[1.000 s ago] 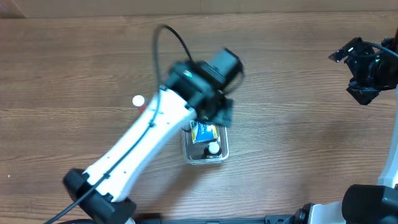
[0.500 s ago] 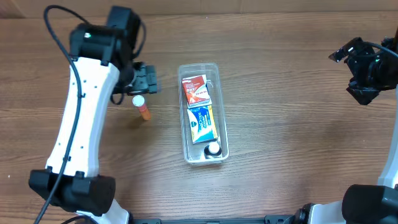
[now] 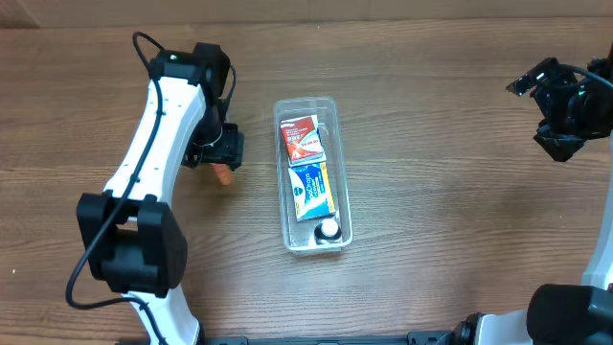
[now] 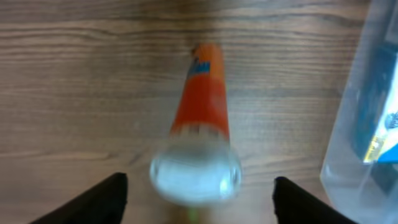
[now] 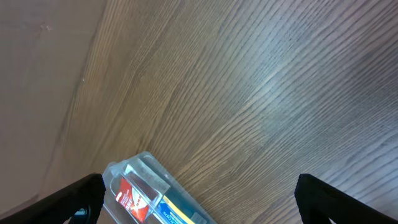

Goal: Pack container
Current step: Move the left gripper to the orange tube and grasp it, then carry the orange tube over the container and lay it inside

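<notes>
The clear plastic container (image 3: 344, 182) lies lengthwise mid-table and holds a red box (image 3: 301, 136), a blue box (image 3: 311, 190) and a small white-capped bottle (image 3: 329, 230). An orange tube with a white cap (image 4: 201, 106) stands upright on the table left of the container; overhead only its orange end (image 3: 223, 175) shows under my left gripper (image 3: 218, 153). In the left wrist view my left gripper (image 4: 196, 202) is open, its fingers on either side of the cap, apart from it. My right gripper (image 3: 565, 101) is open and empty, high at the far right. The container's end shows in the right wrist view (image 5: 127, 171).
The container's clear wall (image 4: 357, 143) stands just right of the tube in the left wrist view. The wooden table's far edge (image 5: 74, 93) shows in the right wrist view.
My left arm swung from over the container to the table's left, then came down over the orange tube, now covering its cap. The right arm has not moved.
</notes>
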`<state>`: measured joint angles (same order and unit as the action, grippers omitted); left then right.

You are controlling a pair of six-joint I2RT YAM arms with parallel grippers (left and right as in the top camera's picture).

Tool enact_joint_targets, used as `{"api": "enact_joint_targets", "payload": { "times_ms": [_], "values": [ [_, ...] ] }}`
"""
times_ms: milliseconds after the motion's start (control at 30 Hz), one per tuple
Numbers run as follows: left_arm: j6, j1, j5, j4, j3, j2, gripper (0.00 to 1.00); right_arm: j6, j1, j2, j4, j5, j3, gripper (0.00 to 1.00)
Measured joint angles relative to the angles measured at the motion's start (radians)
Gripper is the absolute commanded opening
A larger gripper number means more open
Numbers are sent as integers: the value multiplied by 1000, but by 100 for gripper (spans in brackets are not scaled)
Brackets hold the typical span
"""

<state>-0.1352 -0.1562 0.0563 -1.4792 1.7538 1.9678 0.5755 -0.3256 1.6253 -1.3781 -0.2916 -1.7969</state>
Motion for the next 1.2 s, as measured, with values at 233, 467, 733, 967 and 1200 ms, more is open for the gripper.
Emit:
{"api": "enact_joint_targets", "payload": {
  "times_ms": [233, 467, 733, 967, 1200],
  "values": [
    [12, 6, -19, 67, -20, 21, 41, 0, 0, 0, 0, 0, 0, 100],
    [13, 6, -20, 78, -20, 21, 20, 0, 0, 0, 0, 0, 0, 100],
    [7, 6, -23, -1, -19, 21, 13, 0, 0, 0, 0, 0, 0, 100],
    [-15, -3, -46, -161, 75, -13, 17, 0, 0, 0, 0, 0, 0, 100],
    [-55, -167, -106, -188, 233, -245, 19, 0, 0, 0, 0, -1, 0, 100]
  ]
}}
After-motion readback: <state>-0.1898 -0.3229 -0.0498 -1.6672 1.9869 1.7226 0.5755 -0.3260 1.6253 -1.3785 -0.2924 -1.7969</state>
